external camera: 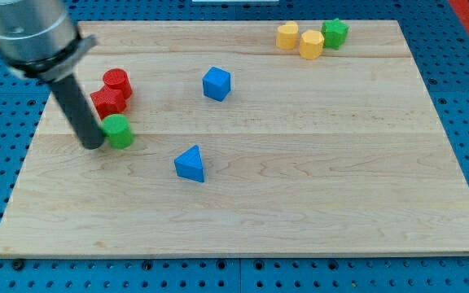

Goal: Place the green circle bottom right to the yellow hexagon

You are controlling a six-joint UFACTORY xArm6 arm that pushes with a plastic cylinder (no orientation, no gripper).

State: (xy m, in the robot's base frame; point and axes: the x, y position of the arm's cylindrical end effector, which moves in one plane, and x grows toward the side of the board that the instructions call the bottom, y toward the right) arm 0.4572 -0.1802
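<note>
The green circle lies at the view's left on the wooden board. My tip rests against its left side, touching it. The yellow hexagon sits at the view's top right, with a second yellow block just to its left and a green block just to its right. The rod rises from the tip toward the view's top left corner.
A red cylinder and a red star-like block sit just above the green circle. A blue cube-like block lies at the upper middle. A blue triangle lies near the board's middle.
</note>
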